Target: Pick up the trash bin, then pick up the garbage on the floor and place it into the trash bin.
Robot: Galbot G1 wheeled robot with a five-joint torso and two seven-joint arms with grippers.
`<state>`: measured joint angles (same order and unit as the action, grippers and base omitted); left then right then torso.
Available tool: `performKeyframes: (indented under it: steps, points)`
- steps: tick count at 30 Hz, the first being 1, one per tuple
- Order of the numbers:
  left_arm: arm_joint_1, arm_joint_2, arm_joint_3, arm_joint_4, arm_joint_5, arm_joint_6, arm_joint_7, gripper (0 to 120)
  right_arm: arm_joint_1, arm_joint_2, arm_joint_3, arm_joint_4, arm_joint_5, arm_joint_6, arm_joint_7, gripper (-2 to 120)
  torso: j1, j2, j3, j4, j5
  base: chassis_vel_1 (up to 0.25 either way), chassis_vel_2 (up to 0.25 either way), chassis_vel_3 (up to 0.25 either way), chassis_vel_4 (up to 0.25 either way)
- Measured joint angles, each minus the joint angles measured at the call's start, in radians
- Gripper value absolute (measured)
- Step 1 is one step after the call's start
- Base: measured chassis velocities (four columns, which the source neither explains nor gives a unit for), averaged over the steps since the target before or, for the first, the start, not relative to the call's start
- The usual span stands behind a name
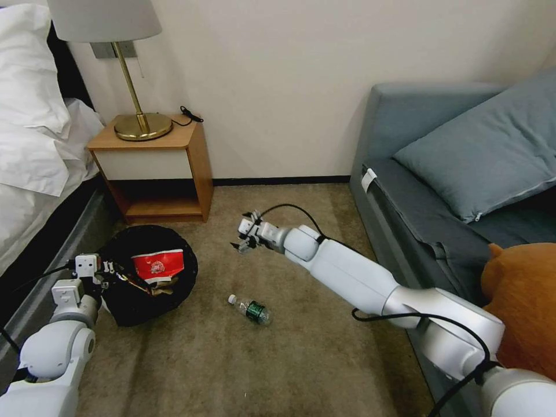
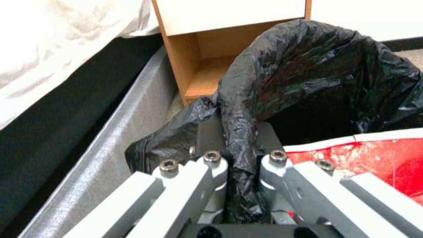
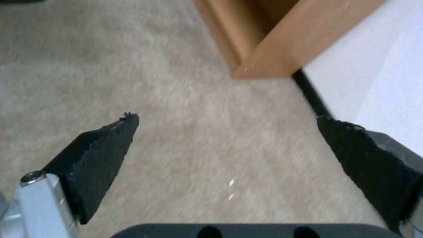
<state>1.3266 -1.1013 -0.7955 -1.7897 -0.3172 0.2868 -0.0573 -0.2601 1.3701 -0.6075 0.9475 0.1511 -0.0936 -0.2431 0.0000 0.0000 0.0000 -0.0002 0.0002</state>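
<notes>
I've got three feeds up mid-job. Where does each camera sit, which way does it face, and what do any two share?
Head view: up on the head, facing forward and down at tan carpet; both arms show, left gripper on the round black-bagged trash bin, right gripper open over the floor, small clear green-label bottle lying nearer the camera.
Left wrist view: on the left wrist, facing along its fingers, shut on the bag rim.
Right wrist view: on the right wrist, facing down past open fingers.
Shared: the wooden nightstand.

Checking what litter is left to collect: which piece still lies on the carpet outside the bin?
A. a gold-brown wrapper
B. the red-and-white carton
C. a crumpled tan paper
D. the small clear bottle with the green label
D: the bottle lies on the carpet beside the trash bin, while the red-and-white carton is already inside it.
</notes>
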Motion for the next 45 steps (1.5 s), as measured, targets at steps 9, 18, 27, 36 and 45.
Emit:
performKeyframes:
  steps: [9, 18, 27, 36, 45]
  points:
    - [0.026, -0.011, -0.001, -0.021, 0.008, 0.0, -0.002, 4, -0.16, 0.039, 0.083, -0.068, -0.11, 0.036, -0.011, 100, 0.0, 0.0, 0.0, 0.0001, -0.0001, 0.0, 0.0, 0.0, 0.0]
    - [0.038, -0.015, -0.007, -0.021, 0.014, -0.003, -0.004, 4, -0.244, 0.072, 0.155, -0.129, -0.198, 0.095, -0.03, 100, 0.0, 0.0, 0.0, 0.0001, -0.0002, 0.0, 0.0, 0.0, 0.0]
    - [0.035, -0.023, -0.004, -0.028, 0.031, -0.003, -0.005, 4, -0.294, 0.089, 0.207, -0.157, -0.265, 0.123, -0.041, 100, 0.0, 0.0, 0.0, 0.0001, -0.0002, 0.0, 0.0, 0.0, 0.0]
    - [0.039, -0.027, -0.004, -0.036, 0.039, 0.0, -0.005, 4, -0.323, 0.091, 0.245, -0.167, -0.311, 0.138, -0.05, 100, 0.0, 0.0, 0.0, 0.0001, -0.0002, 0.0, 0.0, 0.0, 0.0]
    - [0.033, -0.027, -0.002, -0.038, 0.042, 0.003, -0.006, 4, -0.342, 0.098, 0.265, -0.183, -0.347, 0.15, -0.056, 100, 0.0, 0.0, 0.0, 0.0002, -0.0002, 0.0, 0.0, 0.0, 0.0]
